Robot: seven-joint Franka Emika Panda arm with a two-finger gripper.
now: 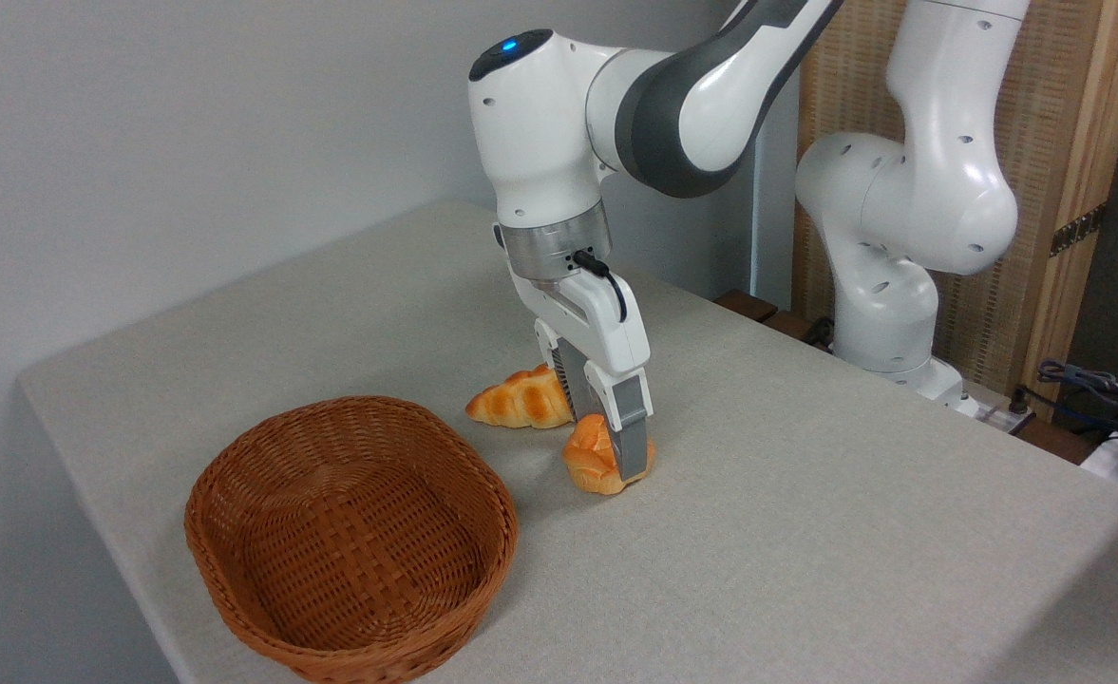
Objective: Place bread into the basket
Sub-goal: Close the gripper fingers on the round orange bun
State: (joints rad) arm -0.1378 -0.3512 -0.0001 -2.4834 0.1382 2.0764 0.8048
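The bread (589,463), a small round golden-orange bun, rests on the grey table to the right of the basket. My gripper (604,446) points down over it, one finger (633,432) pressed against its near right side and the other behind it, with the jaws still wide open around the bun. It still touches the tabletop. The basket (359,405), oval reddish-brown wicker with low sides, stands at the front left with nothing inside, about a hand's width from the bun.
A longer braided golden loaf (519,400) lies just behind and left of the bun, close to the rear finger. The table's (805,532) left edge runs just left of the basket. The arm's white base (891,285) stands at the back right beside cables.
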